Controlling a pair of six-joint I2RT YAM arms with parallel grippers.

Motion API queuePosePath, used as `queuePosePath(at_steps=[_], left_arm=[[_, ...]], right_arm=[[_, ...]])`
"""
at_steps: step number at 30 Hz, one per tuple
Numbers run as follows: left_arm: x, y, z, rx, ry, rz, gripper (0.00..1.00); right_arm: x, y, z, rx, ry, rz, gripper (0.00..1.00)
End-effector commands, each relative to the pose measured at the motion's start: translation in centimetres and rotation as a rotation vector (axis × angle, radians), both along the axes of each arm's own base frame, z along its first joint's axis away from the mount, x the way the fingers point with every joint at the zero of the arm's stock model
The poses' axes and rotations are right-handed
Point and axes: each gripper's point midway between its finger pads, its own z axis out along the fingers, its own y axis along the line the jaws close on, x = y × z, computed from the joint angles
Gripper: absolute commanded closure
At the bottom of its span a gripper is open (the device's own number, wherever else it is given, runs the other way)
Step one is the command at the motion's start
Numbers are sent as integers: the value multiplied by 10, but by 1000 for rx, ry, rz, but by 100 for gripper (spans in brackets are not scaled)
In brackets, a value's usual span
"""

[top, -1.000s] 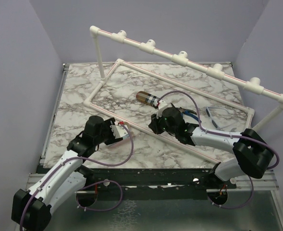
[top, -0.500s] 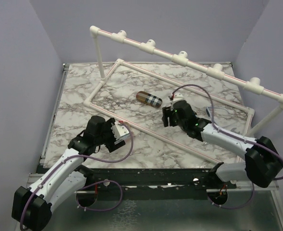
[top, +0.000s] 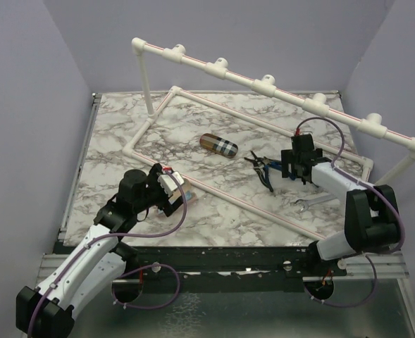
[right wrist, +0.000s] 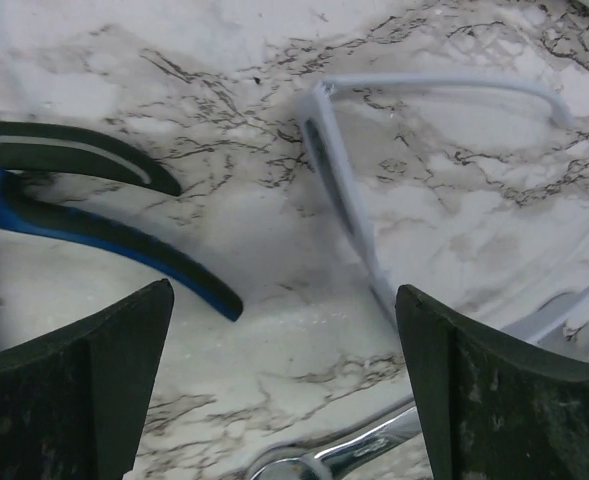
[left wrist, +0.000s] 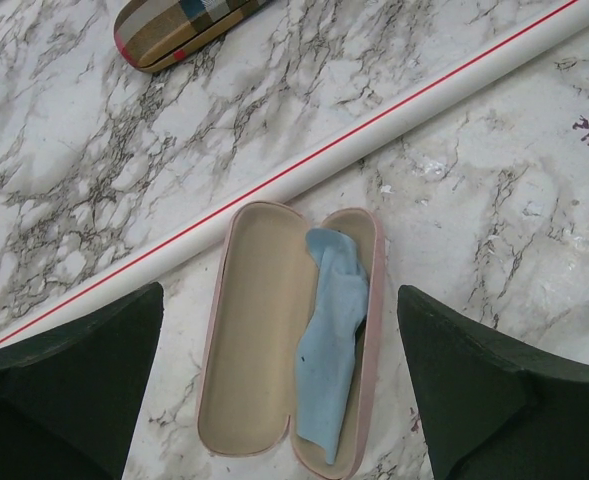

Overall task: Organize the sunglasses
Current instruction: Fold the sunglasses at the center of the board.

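R fingers (right wrist: 84, 380) spread wide, empty, over blue sunglasses (right wrist: 346, 212) lying on tabletop (right wrist: 224, 60) beside pliers (right wrist: 104, 235). L fingers (left wrist: 74, 380) open above pink case (left wrist: 249, 330). We'd center on frame front, clear of pliers, close gently.

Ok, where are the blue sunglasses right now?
Right wrist view: the blue sunglasses lie unfolded on the marble table, right of the pliers, beside a wrench.

Two cases (top: 218, 144) (left wrist: 244, 330); sunglasses (right wrist: 349, 205), pliers (right wrist: 104, 237), wrench (top: 311, 202): one each
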Motion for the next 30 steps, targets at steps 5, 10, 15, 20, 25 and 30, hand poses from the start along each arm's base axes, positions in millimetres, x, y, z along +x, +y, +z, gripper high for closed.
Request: queuePosePath(at_steps=[5, 10, 15, 20, 25, 30], left_arm=[[-2, 0, 1, -27, -12, 8, 1], [-2, 0, -1, -23, -11, 5, 1], [-2, 0, -1, -22, -12, 8, 1], [-2, 0, -2, -22, -12, 6, 1], [-1, 1, -2, -23, -10, 8, 1], [-2, 0, -2, -25, -14, 5, 1]], right_arm=[[6, -34, -14, -81, 93, 31, 9], [11, -35, -26, -87, 135, 61, 11], [15, -36, -35, -68, 144, 77, 20], [17, -31, -30, -33, 134, 94, 31], [13, -41, -13, -38, 104, 32, 29], [-1, -61, -12, -50, 131, -59, 29]])
